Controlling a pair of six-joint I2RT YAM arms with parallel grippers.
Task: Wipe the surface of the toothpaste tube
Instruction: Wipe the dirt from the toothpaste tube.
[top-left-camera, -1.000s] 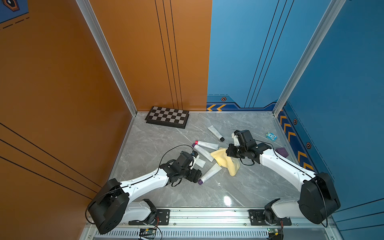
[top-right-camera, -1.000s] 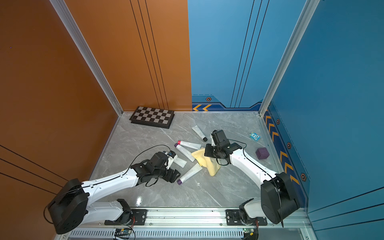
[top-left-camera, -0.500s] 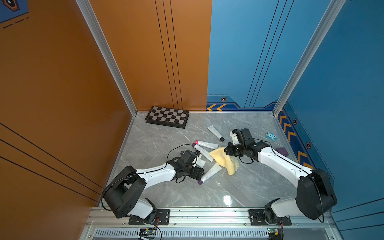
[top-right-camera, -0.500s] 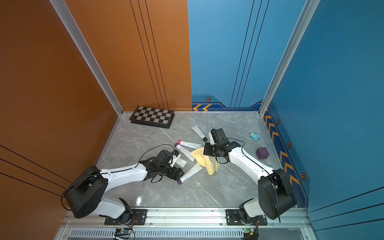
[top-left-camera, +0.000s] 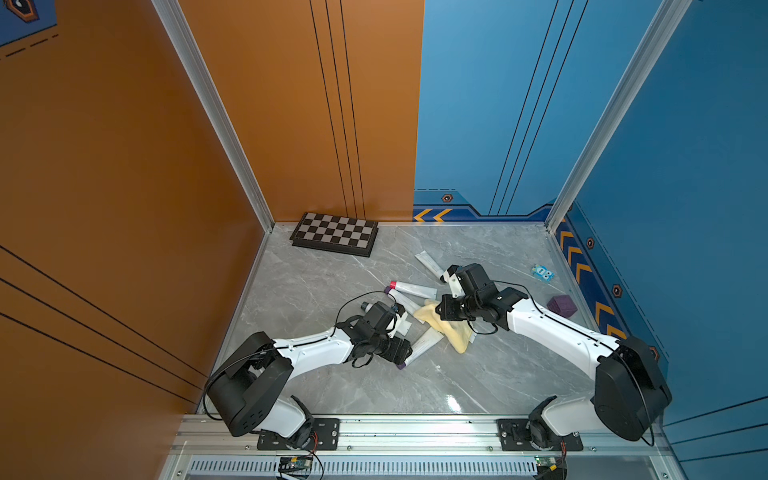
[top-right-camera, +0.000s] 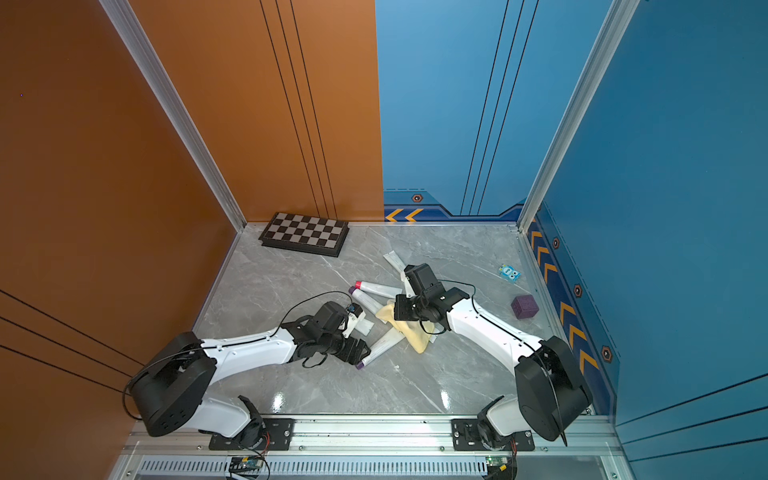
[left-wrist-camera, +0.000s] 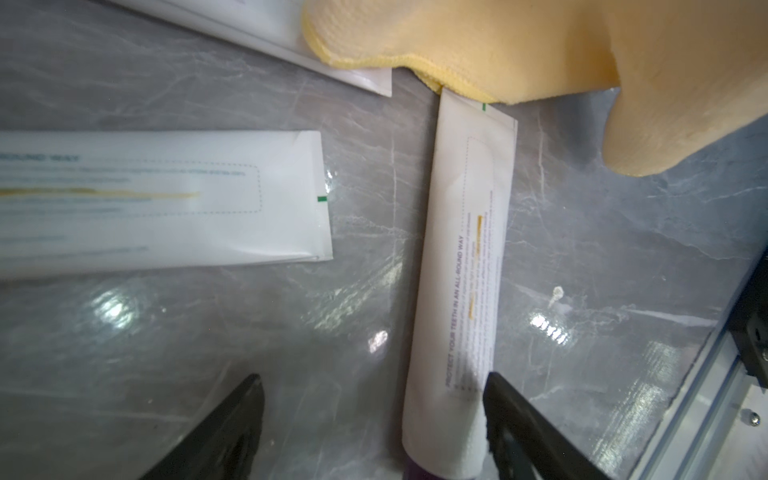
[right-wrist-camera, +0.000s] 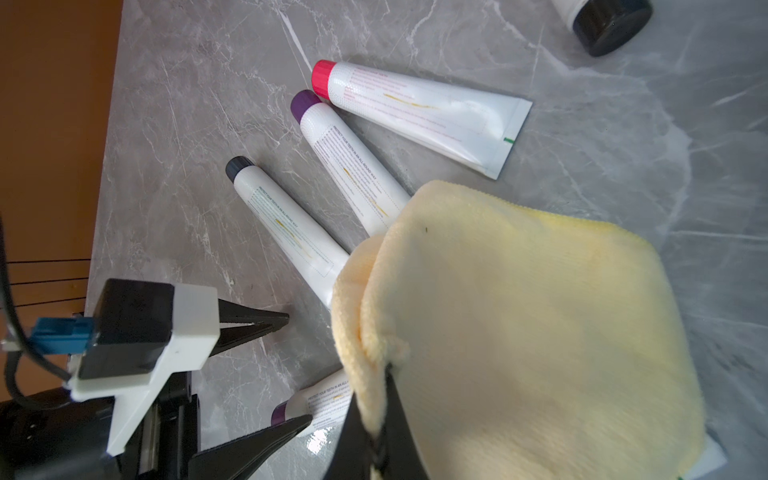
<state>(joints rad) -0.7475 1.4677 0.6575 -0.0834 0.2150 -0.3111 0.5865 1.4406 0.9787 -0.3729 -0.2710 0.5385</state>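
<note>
A white toothpaste tube (top-left-camera: 420, 346) (top-right-camera: 383, 344) with a purple cap lies on the grey marble table. My left gripper (top-left-camera: 402, 354) (top-right-camera: 360, 354) is open around its cap end. In the left wrist view the tube (left-wrist-camera: 461, 270) lies between the wide jaws of the left gripper (left-wrist-camera: 372, 376), close against one finger (left-wrist-camera: 505, 399). The tube's far end runs under a yellow cloth (top-left-camera: 448, 329) (left-wrist-camera: 540, 50). My right gripper (top-left-camera: 438, 315) (right-wrist-camera: 388, 368) is shut on a fold of the cloth (right-wrist-camera: 519, 332), which drapes over the tube (right-wrist-camera: 322, 405).
Three more tubes fan out beside the cloth: red-capped (right-wrist-camera: 415, 108), purple-capped (right-wrist-camera: 349, 166), dark-capped (right-wrist-camera: 282, 224). Another tube (top-left-camera: 430, 264) lies behind the right wrist. A chessboard (top-left-camera: 334, 234) sits at the back, a purple cube (top-left-camera: 561, 305) and a blue toy (top-left-camera: 543, 273) at the right.
The left arm's rear links have swung inward while its open gripper has stayed at the tube's cap end. The right gripper has shifted slightly left with the cloth.
</note>
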